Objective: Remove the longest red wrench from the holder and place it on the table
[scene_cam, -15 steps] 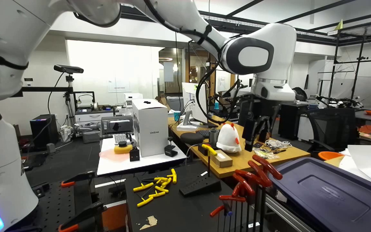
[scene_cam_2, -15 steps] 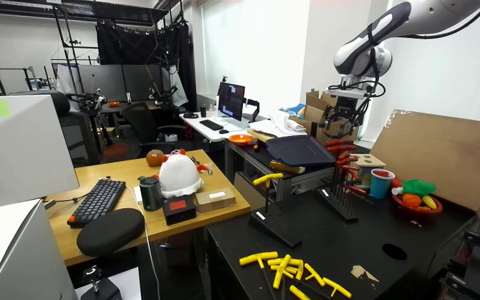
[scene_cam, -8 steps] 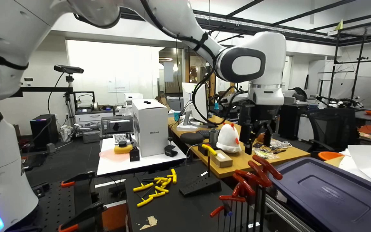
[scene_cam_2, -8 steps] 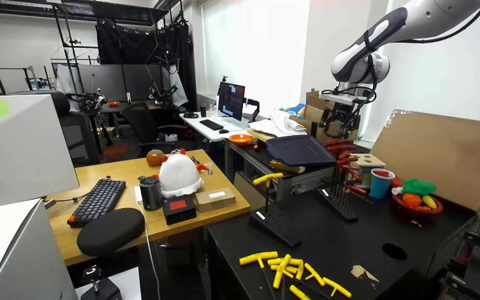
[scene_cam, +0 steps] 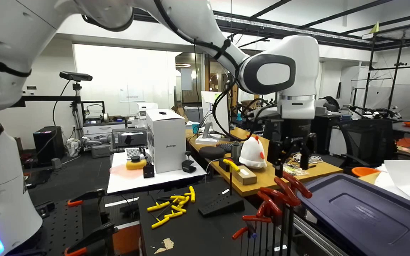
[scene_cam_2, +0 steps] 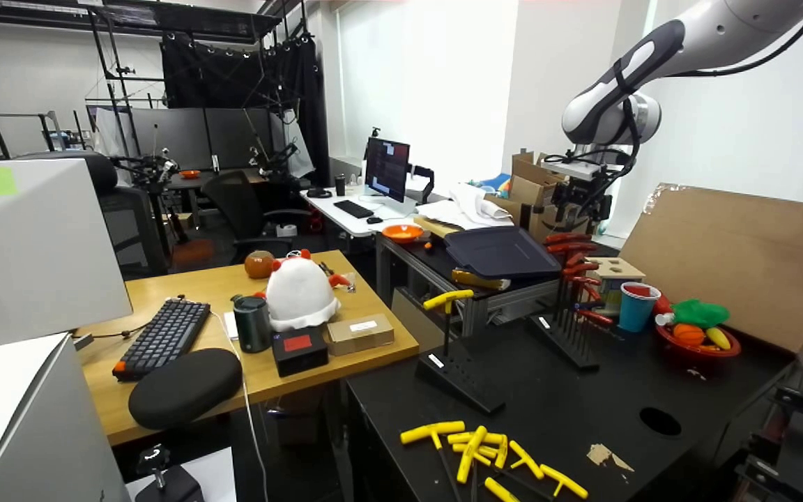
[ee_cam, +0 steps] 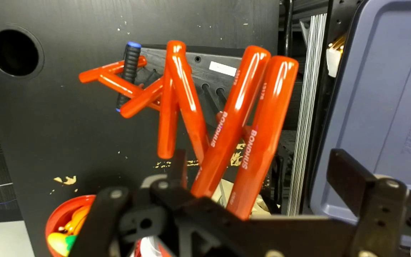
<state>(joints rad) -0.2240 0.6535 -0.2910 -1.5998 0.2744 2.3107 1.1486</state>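
Several red T-handled wrenches stand fanned in the dark holder (scene_cam_2: 569, 345), which also shows in the wrist view (ee_cam: 205, 67). The one that appears longest is the outermost red wrench (ee_cam: 266, 135), beside a similar one; it also shows in both exterior views (scene_cam: 300, 185) (scene_cam_2: 569, 238). My gripper (scene_cam: 291, 168) is open and empty, just above the tallest handles. In the wrist view my gripper's (ee_cam: 262, 167) fingers lie on either side of the two largest handles, whose near ends are hidden behind the gripper linkage. The holder stands on the black table (scene_cam_2: 548, 404).
A purple-grey lid (scene_cam: 365, 213) lies beside the holder. Shorter red wrenches (ee_cam: 141, 96) crowd close by. A blue cup (scene_cam_2: 638, 307), a red bowl (scene_cam_2: 698, 348), a wooden box (scene_cam_2: 614, 268), a second holder (scene_cam: 222, 207) and loose yellow tools (scene_cam: 173, 208) are on the table.
My gripper has come down toward the tallest red handles and turned about its vertical axis. Over the last half second it shifted slightly right and lower. It stays open; the wrenches have not moved.
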